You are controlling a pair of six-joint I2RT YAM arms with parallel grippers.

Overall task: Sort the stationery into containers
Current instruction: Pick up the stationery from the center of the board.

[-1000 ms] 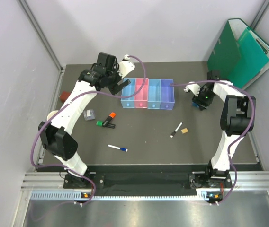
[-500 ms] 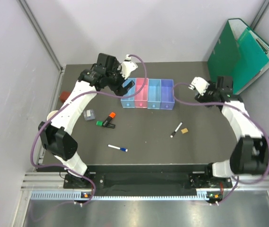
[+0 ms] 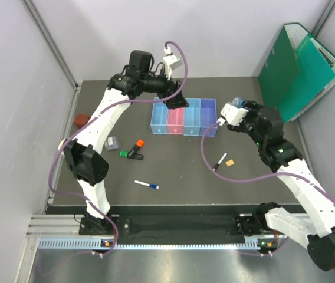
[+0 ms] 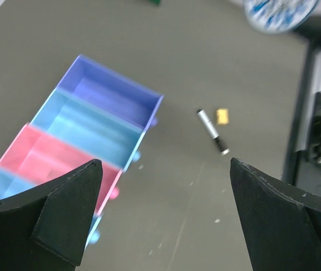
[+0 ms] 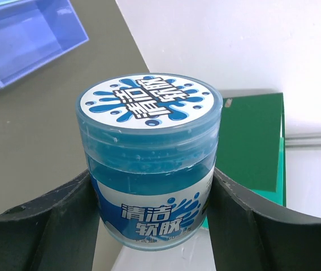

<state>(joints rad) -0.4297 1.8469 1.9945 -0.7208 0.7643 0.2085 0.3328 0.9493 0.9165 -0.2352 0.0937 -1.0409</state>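
Since 1 s ago R arm has swung in from the folders [image 3: 300,62] side toward the bins [image 3: 184,118]; L arm has shifted right along the row. Blue tub [image 5: 149,107], blue-white label on lid, is clamped between R gripper [image 5: 152,183] fingers. It's upright in wrist view, off the table [image 3: 179,174], just right of purple bin [image 3: 209,118]. L gripper [image 4: 166,192] has jaws wide apart w/ nothing between, hovering over the bins, approx. above pink/lt-blue. Loose on table: b/w marker [image 3: 219,161] w/ tan eraser [image 3: 229,162] just beside it, in front of purple bin. Pen [image 3: 147,185] lies nearer the bases. Orange + green highlighters [image 3: 132,150] lie side by side, grey piece [image 3: 112,142] just left of them.
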